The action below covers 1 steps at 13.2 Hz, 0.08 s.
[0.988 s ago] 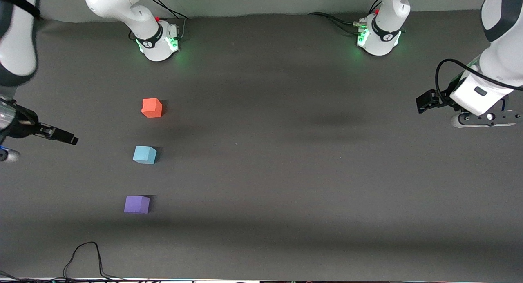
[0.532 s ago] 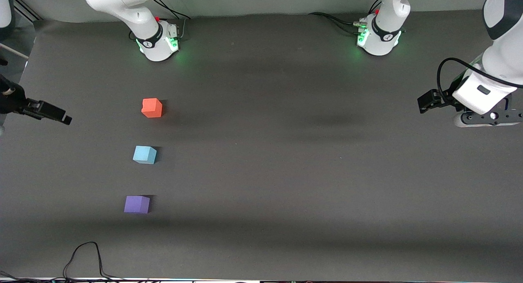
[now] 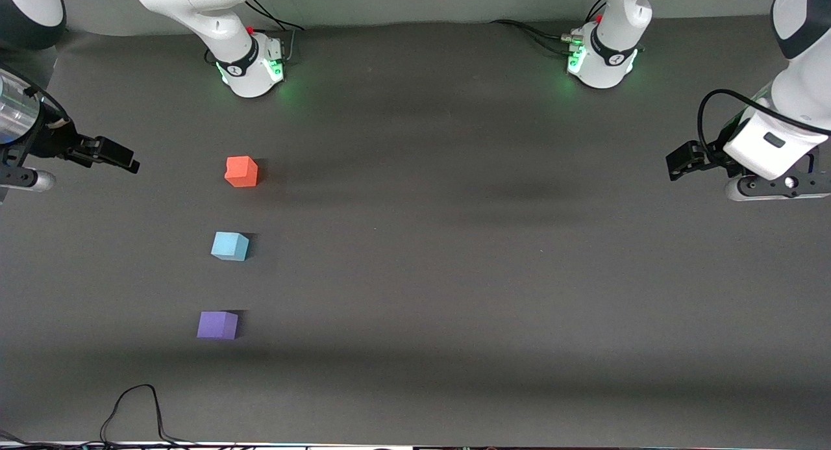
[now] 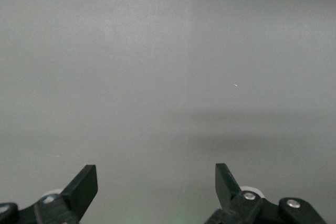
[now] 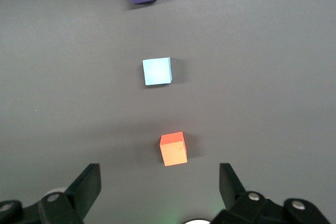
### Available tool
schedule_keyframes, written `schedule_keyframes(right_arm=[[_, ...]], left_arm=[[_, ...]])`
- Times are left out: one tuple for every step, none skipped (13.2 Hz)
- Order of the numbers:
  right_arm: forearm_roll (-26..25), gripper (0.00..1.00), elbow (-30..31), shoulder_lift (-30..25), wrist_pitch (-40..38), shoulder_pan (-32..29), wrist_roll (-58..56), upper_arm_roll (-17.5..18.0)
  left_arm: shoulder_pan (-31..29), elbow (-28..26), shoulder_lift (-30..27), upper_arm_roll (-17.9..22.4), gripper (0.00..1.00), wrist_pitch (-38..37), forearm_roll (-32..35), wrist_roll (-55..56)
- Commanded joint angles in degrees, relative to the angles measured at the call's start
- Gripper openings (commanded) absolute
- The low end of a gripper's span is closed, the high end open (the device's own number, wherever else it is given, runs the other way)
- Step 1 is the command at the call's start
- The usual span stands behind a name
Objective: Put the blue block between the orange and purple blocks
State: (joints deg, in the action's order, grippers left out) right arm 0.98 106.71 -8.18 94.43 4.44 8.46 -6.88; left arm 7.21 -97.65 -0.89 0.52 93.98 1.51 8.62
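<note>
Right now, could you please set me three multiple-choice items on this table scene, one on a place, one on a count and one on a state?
1. Where is the blue block?
A. between the orange block and the purple block
B. on the orange block
C. in the left gripper

2. How many blocks lie on the table?
A. two
B. three
C. five

3. How is the right gripper?
A. shut on the purple block
B. shut on nothing
C. open, holding nothing

Answers:
1 A, the three blocks form one line with blue in the middle.
2 B, one orange, one blue, one purple.
3 C, the right wrist view shows its fingers spread wide above the orange block.
</note>
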Motion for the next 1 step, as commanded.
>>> schedule_keyframes(right_arm=[[-1.24,1.0,1.13,-0.87,1.11,-0.66,1.73,0.99]], left_arm=[[0.09,0.35,-0.34,0.0,1.0,0.14,0.6,0.17]])
